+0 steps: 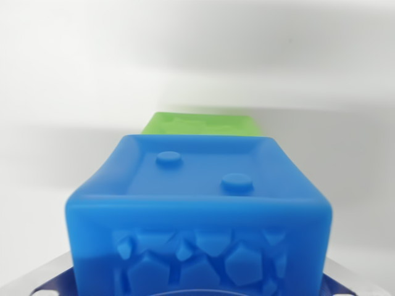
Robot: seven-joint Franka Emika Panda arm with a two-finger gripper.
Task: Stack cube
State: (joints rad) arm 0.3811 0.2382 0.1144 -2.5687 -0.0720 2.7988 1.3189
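Observation:
A blue cube (pixel 197 209) fills the lower half of the wrist view, very close to the camera. Its top face has two round studs and its near face a raised pebble pattern. My gripper (pixel 197 282) holds it: grey finger parts (pixel 43 279) show at the bottom left and bottom right corners, tight against the cube's sides. The fingertips themselves are hidden by the cube. Behind the blue cube, partly covered by its far edge, sits a green cube (pixel 200 123), blurred, of which only the top face shows.
A plain white surface (pixel 74 80) surrounds both cubes, with soft grey shadows across the back. Nothing else is in view.

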